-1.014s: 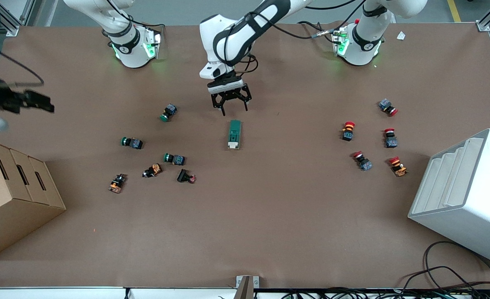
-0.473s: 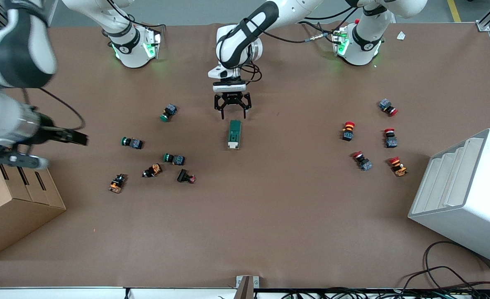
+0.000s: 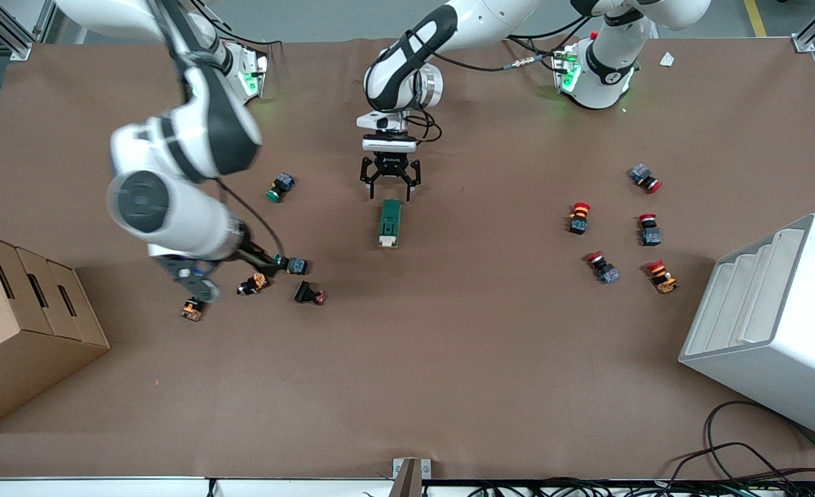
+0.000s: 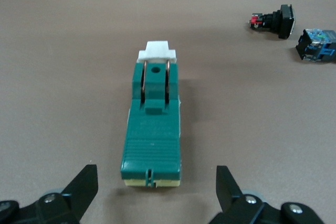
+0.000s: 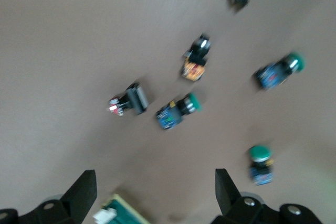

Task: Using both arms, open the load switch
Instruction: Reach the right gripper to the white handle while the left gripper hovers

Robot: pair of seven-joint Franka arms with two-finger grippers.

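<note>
The load switch (image 3: 390,222) lies flat mid-table, a dark green block whose white lever (image 3: 386,241) is at the end nearer the front camera. My left gripper (image 3: 389,186) hangs low just off its green end, open, with a finger on each side of that end and touching nothing. The left wrist view shows the load switch (image 4: 152,129) running away from the left gripper (image 4: 156,174), with the white lever (image 4: 156,51) at its other end. My right gripper (image 3: 262,258) is open in the air over the cluster of push-buttons. In the right wrist view, a corner of the load switch (image 5: 118,211) shows by the right gripper (image 5: 154,179).
Green push-buttons (image 3: 280,186) and orange-and-black ones (image 3: 254,283) lie toward the right arm's end. Red push-buttons (image 3: 579,216) lie toward the left arm's end. A cardboard box (image 3: 21,324) and a white stepped bin (image 3: 773,324) stand at the table's two ends.
The right arm has swung in from the table's end to over the button cluster. The left gripper has moved a little closer to the switch's green end, still open.
</note>
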